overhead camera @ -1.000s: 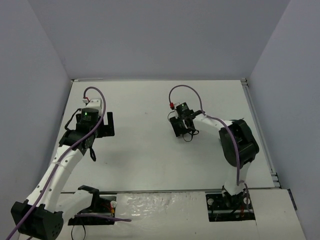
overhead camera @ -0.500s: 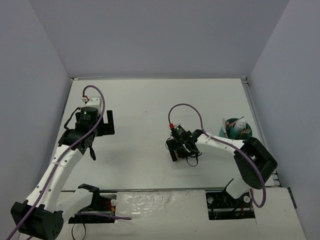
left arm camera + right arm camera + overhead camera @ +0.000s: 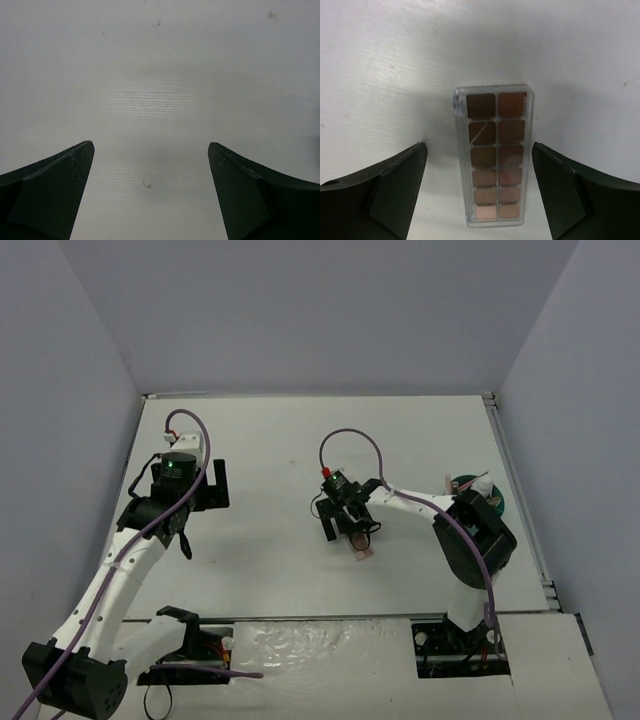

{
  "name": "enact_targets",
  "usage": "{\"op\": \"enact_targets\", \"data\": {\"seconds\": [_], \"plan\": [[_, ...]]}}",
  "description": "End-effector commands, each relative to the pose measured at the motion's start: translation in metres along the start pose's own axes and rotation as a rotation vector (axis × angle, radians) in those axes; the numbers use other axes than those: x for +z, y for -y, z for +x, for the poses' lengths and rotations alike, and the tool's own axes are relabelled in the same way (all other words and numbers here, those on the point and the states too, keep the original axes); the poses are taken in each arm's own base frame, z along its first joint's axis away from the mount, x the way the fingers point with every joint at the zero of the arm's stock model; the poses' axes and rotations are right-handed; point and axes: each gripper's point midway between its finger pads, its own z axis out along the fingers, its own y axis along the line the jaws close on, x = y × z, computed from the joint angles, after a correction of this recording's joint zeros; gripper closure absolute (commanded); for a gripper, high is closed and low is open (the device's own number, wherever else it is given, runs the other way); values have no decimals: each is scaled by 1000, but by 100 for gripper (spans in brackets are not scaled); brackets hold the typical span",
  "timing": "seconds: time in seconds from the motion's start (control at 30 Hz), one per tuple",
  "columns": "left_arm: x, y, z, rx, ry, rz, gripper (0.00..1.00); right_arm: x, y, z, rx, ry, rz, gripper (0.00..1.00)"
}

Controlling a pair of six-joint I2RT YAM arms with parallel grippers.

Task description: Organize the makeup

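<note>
- The right gripper stands with its jaws wide apart, one on each side of an eyeshadow palette, with a clear gap on the left side only and no contact.
- The eyeshadow palette is a clear case with two columns of brown-to-pink pans. It lies flat on the white table, near the middle and just in front of the right gripper in the top view.
- The left gripper is also spread open, holds nothing, and hangs over bare table at the left.
- Judging by this, the palette is the item in hand, and it is not yet stowed.
- A pickup would call for lowering and closing across the palette's narrow width, then carrying it toward the teal tub at the right.
- The right arm covers only part of the tub, and a white bottle and other items show in it.
- No other makeup can be identified.
- From above, the palette shows only as a small pinkish sliver.
</note>
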Motion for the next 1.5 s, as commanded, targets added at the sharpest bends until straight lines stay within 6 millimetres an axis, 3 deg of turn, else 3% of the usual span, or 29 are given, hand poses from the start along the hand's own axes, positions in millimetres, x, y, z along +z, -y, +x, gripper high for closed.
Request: {"op": "enact_targets", "data": {"seconds": [0.0,0.4,0.53,0.6,0.7,0.9,1.0,1.07,1.27,1.4,1.47], "plan": [[-3,0,-19,-30,72,3,3,12,6,-7,-10,-5,33,18],[-3,1,-18,-28,70,8,3,18,21,-7,-15,-18,57,28],[-2,1,-17,-28,66,7,3,13,27,-12,-16,14,77,53],[-3,1,-18,-27,68,7,3,4,30,-20,-7,55,87,71],[-3,0,-18,-27,70,2,3,-9,37,-29,-2,108,111,86],[-4,0,-19,-26,74,4,3,-55,57,-41,54,255,128,99],[-5,0,-20,-27,80,6,3,-92,71,-50,111,392,124,100],[-6,0,-21,-28,84,8,3,-105,86,-48,151,443,141,100],[-9,0,-23,-32,96,16,3,-177,140,-49,310,703,180,100],[-11,1,-24,-33,101,22,3,-199,160,-46,361,783,244,100],[-14,2,-26,-38,114,30,3,-228,184,-37,423,891,329,100]]}}
